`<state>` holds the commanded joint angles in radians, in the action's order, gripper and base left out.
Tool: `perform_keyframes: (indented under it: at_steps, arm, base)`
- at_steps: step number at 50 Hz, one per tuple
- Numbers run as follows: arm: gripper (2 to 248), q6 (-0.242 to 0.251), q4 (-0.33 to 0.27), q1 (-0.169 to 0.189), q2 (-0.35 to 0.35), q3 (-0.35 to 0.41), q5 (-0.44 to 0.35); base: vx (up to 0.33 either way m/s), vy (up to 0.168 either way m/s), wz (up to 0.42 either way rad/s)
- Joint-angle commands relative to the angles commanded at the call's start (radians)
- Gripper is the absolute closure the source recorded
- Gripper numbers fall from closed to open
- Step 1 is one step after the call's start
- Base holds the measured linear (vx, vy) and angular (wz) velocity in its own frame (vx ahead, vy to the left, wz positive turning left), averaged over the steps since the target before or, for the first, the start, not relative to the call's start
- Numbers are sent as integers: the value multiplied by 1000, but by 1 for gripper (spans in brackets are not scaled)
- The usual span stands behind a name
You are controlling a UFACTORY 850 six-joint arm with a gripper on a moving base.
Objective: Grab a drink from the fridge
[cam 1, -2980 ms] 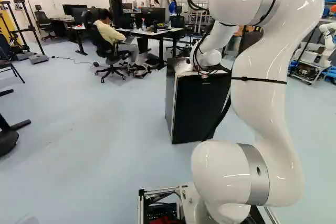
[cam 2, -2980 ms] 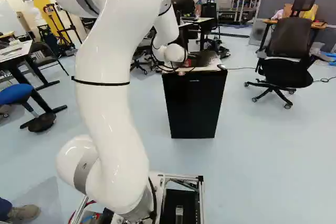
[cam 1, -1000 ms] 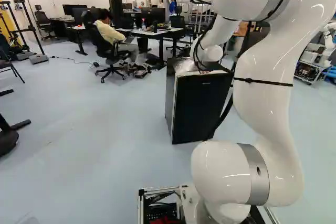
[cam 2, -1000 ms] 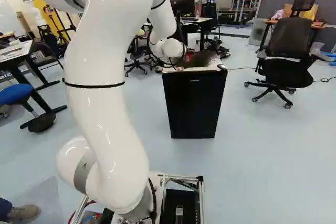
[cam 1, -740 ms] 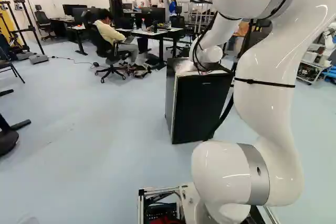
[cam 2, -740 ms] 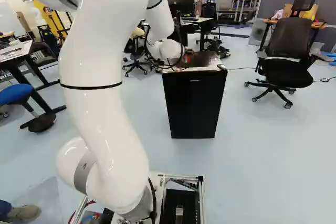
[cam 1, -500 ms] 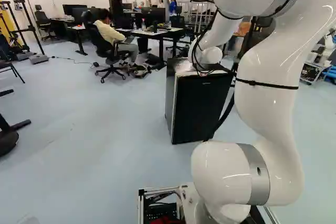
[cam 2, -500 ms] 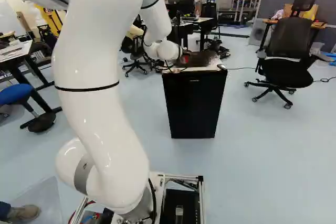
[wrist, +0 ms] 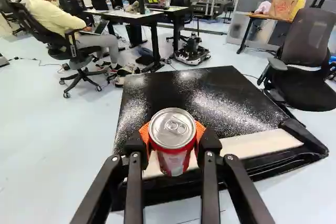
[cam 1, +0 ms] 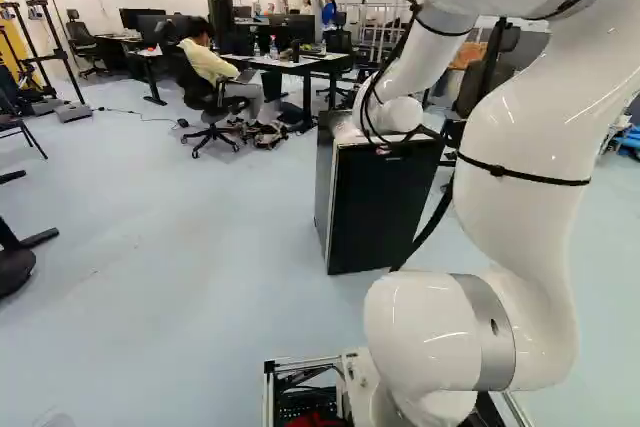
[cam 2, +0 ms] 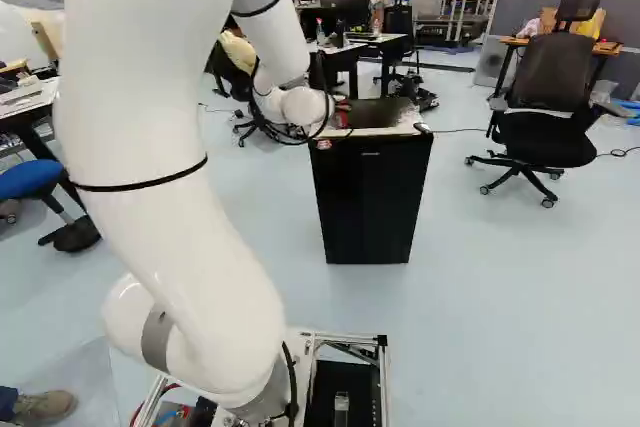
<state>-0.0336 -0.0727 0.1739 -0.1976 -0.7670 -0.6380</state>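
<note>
Red can (wrist: 174, 156) between orange pads (wrist: 200, 130)

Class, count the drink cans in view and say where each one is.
1: a red can, held in the gripper near the front top edge of the fridge. Others may be hidden inside it.

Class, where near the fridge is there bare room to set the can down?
On the black top of the fridge, beyond the gripper and can; also on the floor between fridge and office chair. Crowded: behind the fridge, around the desk and small machine.
</note>
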Motion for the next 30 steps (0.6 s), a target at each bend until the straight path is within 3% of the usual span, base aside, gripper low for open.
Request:
perform_keyframes:
  at_steps: [5,30]
  arm:
    - [150,2,5,-12,32,46,-16]
    - [150,2,5,-12,32,46,-16]
  base:
    - [-10,0,1]
    - [-1,0,0]
